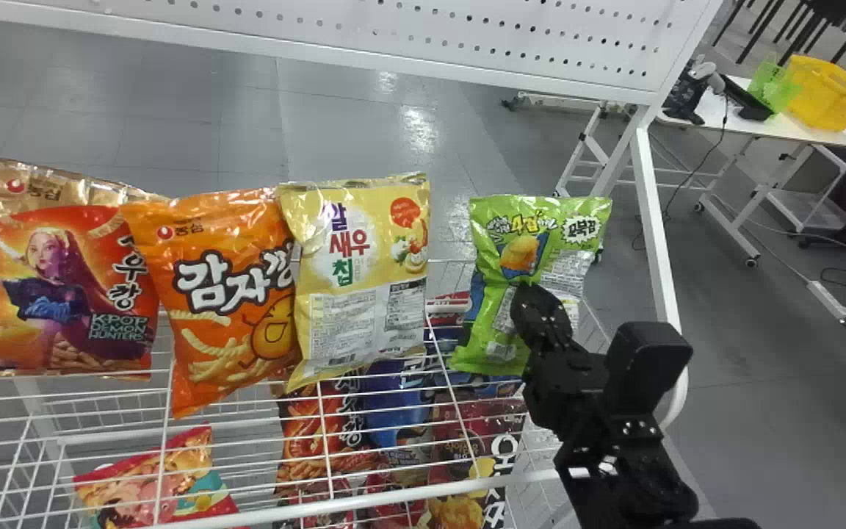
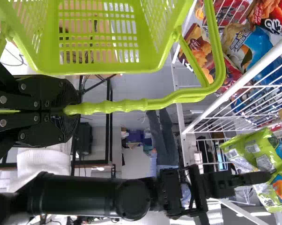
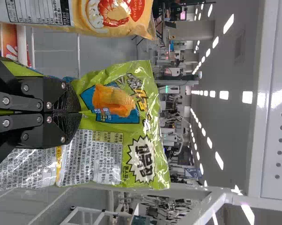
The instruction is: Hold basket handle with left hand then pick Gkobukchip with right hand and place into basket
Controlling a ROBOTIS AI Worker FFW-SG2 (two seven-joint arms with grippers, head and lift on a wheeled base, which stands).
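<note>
In the head view, my right gripper (image 1: 533,305) is at the front of the green Gkobukchip bag (image 1: 500,279), which stands at the right end of the wire rack. The right wrist view has my right gripper (image 3: 80,112) closed together on a pinched fold in the middle of the Gkobukchip bag (image 3: 117,103). In the left wrist view, my left gripper (image 2: 68,110) is closed around the handle (image 2: 127,106) of the lime green basket (image 2: 152,63). The Gkobukchip bag (image 2: 258,152) and the right arm also appear there.
Left of the Gkobukchip bag, a yellow chip bag (image 1: 364,272), an orange bag (image 1: 225,286) and a red bag (image 1: 63,279) stand on the white wire rack (image 1: 393,492). More bags lie below. A white post (image 1: 654,220) rises just right of the green bag.
</note>
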